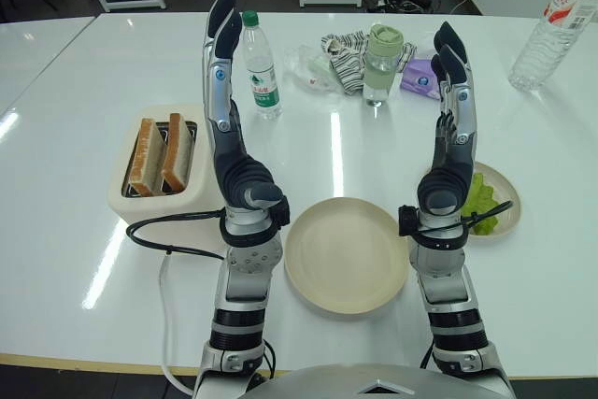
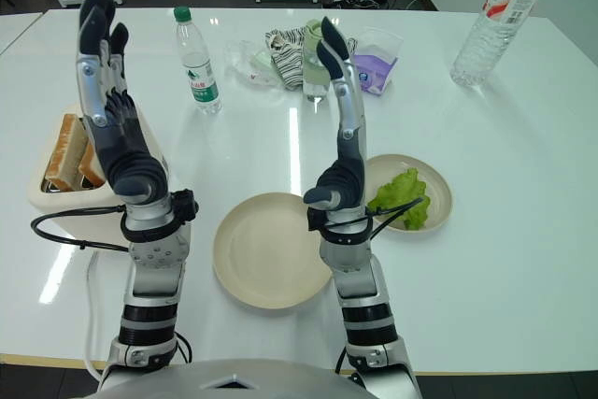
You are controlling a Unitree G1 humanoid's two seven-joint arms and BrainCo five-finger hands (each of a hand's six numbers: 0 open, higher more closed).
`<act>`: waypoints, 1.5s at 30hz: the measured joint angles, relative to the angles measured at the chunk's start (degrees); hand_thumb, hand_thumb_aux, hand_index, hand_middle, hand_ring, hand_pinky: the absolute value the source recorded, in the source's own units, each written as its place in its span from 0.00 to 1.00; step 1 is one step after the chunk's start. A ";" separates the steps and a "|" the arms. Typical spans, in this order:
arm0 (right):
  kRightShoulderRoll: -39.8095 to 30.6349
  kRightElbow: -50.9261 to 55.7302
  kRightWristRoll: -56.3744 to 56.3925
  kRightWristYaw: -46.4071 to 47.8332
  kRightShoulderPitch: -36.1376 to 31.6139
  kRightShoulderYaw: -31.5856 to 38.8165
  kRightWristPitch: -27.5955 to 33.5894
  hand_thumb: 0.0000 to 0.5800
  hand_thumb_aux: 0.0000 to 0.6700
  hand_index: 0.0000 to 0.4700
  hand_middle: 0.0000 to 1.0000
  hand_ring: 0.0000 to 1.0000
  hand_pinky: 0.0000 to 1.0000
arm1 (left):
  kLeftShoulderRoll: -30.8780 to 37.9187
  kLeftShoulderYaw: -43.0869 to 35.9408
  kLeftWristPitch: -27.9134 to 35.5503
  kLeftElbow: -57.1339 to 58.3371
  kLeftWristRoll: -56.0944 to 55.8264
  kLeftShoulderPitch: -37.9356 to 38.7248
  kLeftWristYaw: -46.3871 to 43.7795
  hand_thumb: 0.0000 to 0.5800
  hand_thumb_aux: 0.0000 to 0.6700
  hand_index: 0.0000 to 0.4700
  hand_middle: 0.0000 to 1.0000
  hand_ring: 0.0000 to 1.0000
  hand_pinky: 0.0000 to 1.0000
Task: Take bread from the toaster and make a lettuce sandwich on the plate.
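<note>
Left eye view: bread (image 1: 161, 153) in toaster (image 1: 119, 199) just left of empty, outstretched left hand (image 1: 224, 114).

Glossy white bench (image 1: 93, 72), strong reflections. Matt, smooth cream round plate (image 1: 346, 254). Smooth cream plastic toaster (image 1: 159, 205). Clear plastic water bottle (image 1: 261, 67). Soft striped cloth (image 1: 346, 53). Left robot hand (image 1: 222, 100): silver metal, black plastic.

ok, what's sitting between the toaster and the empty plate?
The left hand, raised upright with fingers straight, and a black cord looping beside its wrist. Clearest in the left eye view.
</note>
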 measured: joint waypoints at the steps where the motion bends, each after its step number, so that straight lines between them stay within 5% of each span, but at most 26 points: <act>1: 0.00 0.00 0.09 0.07 0.00 0.02 -0.05 0.00 0.00 0.00 0.00 0.00 0.00 | 0.00 0.02 0.00 0.00 0.00 0.00 0.00 0.00 0.00 0.00 0.00 0.00 0.00; 14: 0.02 0.04 0.12 0.49 0.27 0.25 -0.66 0.00 0.00 0.00 0.00 0.00 0.00 | 1.00 2.77 3.15 -1.01 0.19 0.09 -0.54 0.00 0.00 0.00 0.00 0.00 0.00; 19: 0.03 -0.76 0.03 0.47 1.67 0.31 -0.70 0.00 0.00 0.00 0.00 0.00 0.00 | 11.62 15.76 13.33 -6.76 -1.11 2.97 -7.42 0.00 0.00 0.00 0.00 0.00 0.00; 29: -0.02 -1.82 -0.46 -0.07 3.17 -0.84 -0.24 0.00 0.00 0.00 0.00 0.00 0.00 | 31.15 39.92 25.33 -7.46 0.76 21.80 -20.41 0.00 0.00 0.00 0.00 0.00 0.00; 45: -1.16 -1.77 -0.44 -0.44 3.18 -2.68 -0.31 0.00 0.00 0.00 0.00 0.00 0.00 | 38.38 34.40 30.45 2.09 7.93 25.52 -23.73 0.00 0.00 0.00 0.00 0.00 0.00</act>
